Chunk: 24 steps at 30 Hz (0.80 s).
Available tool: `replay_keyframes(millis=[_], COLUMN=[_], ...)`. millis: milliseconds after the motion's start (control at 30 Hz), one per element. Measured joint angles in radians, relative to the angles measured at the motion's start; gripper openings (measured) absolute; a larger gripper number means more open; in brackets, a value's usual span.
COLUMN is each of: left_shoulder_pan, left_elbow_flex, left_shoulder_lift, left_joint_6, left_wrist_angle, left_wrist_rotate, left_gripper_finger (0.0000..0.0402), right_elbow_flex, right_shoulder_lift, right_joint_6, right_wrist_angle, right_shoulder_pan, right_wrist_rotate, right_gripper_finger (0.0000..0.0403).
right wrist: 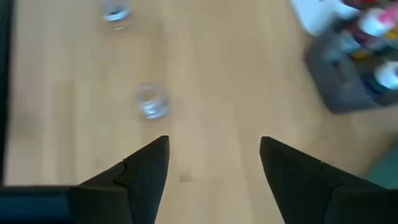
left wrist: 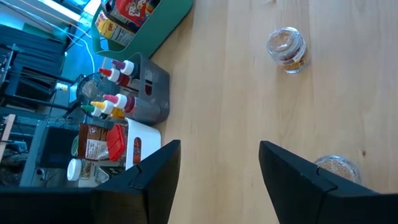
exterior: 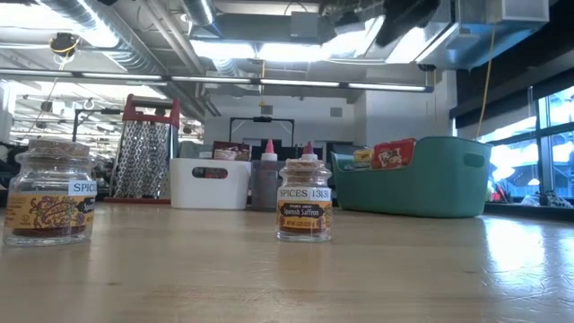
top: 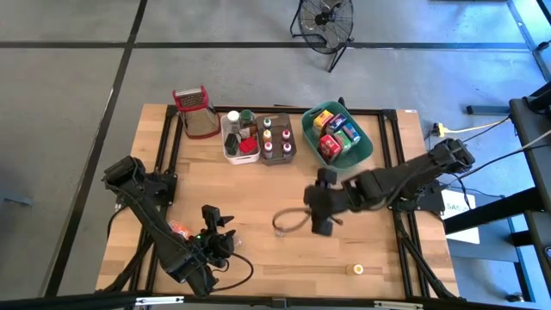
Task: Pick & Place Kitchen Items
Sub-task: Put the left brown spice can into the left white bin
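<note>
Left pincer (top: 225, 231) near table's (top: 379, 250) front edge, fingers spread wide, nothing between them. Right pincer (top: 322, 226) above table middle, also wide, empty.

Two small spice jars out on bare wood — one (top: 280, 226) just beside right pincer, other (top: 178, 229) beside left arm. Small yellow-lidded item (top: 355, 269) near front right.

At back, in row: steel grater (top: 196, 111) with red handle, white bin (top: 240, 138) with bottles, brown bin (top: 277, 139) with coloured-cap bottles, teal bin (top: 339, 136) with boxes.
</note>
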Motion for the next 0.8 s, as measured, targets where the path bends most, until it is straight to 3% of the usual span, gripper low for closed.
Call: replay_keyframes(millis=[267, 600, 667, 800], left_shoulder_pan=[0.000, 0.002, 0.002, 0.010], left_elbow_flex=[0.000, 0.000, 0.000, 0.000], left_shoulder_lift=[0.000, 0.000, 0.000, 0.000], left_joint_6=[-0.009, 0.073, 0.079, 0.119], left_wrist_angle=[0.071, 0.093, 0.116, 0.142], left_wrist_rotate=[0.000, 0.008, 0.052, 0.248], left_gripper_finger=[0.0214, 0.0214, 0.0213, 0.0210], right_elbow_flex=[0.000, -0.026, -0.039, -0.054], right_shoulder_lift=[0.000, 0.002, 0.002, 0.002], right_joint_6=[-0.001, 0.022, 0.022, 0.022], right_wrist_angle=[0.009, 0.021, 0.027, 0.039], right_shoulder_pan=[0.114, 0.173, 0.177, 0.179], right_wrist_rotate=[0.001, 0.054, 0.056, 0.056], right_gripper_finger=[0.0254, 0.0253, 0.0253, 0.0253])
